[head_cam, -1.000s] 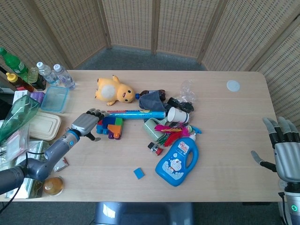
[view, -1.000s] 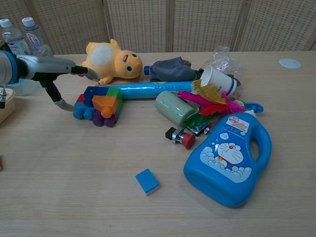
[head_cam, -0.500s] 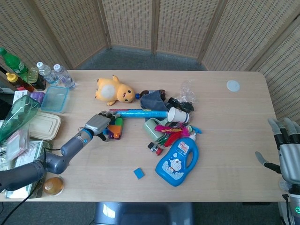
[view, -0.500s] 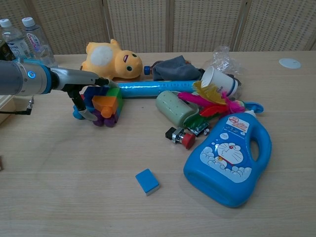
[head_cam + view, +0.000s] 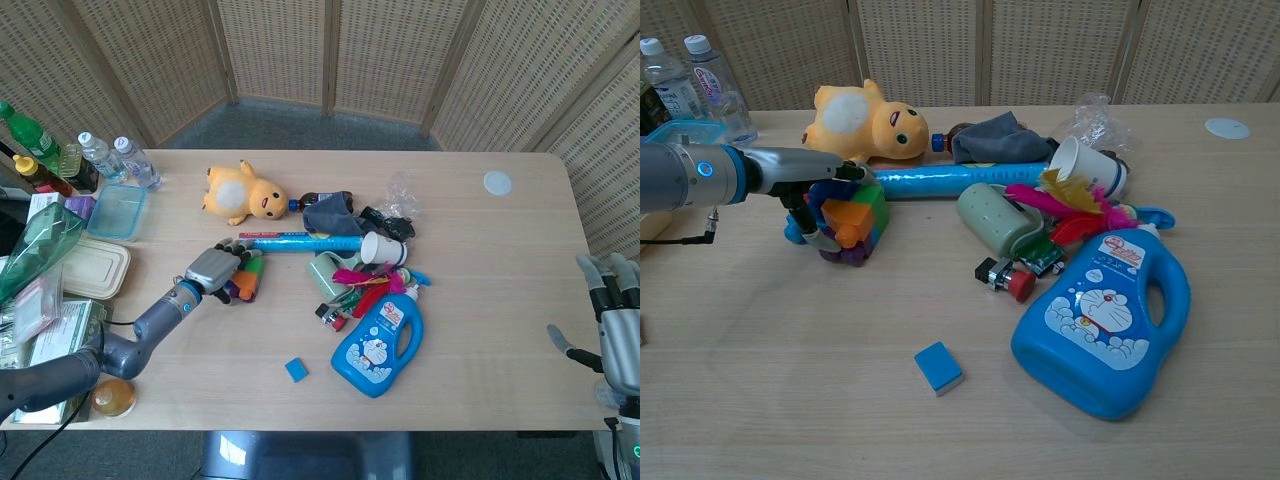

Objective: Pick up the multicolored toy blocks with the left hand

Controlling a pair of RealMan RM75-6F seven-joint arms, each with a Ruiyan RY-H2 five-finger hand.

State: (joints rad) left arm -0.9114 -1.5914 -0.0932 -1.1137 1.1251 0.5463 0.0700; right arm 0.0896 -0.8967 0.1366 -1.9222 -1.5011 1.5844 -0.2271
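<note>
Left hand: the left hand (image 5: 212, 268) lies over the multicolored toy blocks (image 5: 245, 279), fingers draped across their top and thumb hooked round the near left side in the chest view (image 5: 812, 207). It grips the cluster, which sits low at the table (image 5: 480, 260); I cannot tell if it has left the surface.
Blocks: orange, green, blue and purple pieces show past the fingers (image 5: 852, 222), left of centre, just below the blue tube (image 5: 298, 242).
Right hand: the right hand (image 5: 618, 322) hangs past the table's right edge, fingers upright and apart, thumb out to the side, holding nothing.
Blue tube: lies flat, running from beside the blocks toward the paper cup (image 5: 383, 250).
Plush: a yellow plush toy (image 5: 240, 194) rests on its side above the tube.
Pile: a grey cloth (image 5: 325, 213), pale green mug (image 5: 992, 217) and pink feathers (image 5: 1065, 208) crowd together right of the blocks.
Bottle: a blue detergent bottle (image 5: 379, 335) lies flat toward the front, cap touching the feathers.
Small cube: a blue cube (image 5: 295, 369) sits alone near the front edge.
Left edge: water bottles (image 5: 120, 160), a blue lidded box (image 5: 115, 211) and a beige container (image 5: 95, 268) line the side.
</note>
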